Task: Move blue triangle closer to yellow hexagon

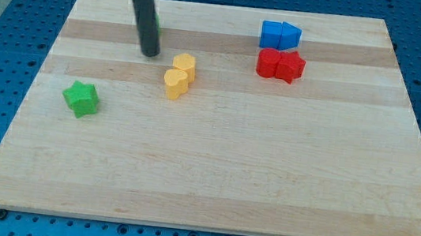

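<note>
The rod's tip (pixel 150 51) rests on the wooden board (pixel 211 182) toward the view's upper left, just to the left of the two yellow blocks and well apart from the blue ones. There are no fingers here to open or close, only the bare rod end, so any move has to be a push. The blue triangle (pixel 290 36) sits near the view's top, right of centre, touching a blue cube (pixel 271 35) on its left, with two red blocks (pixel 280 65) just below. The yellow hexagon (pixel 184 64) touches a second yellow block (pixel 175 84). A green star (pixel 81 98) lies alone at the left, and a sliver of green (pixel 156 24) peeks from behind the rod. Judging by the layout, the tip needs to get round to the triangle's right side, since the push must go leftward.
</note>
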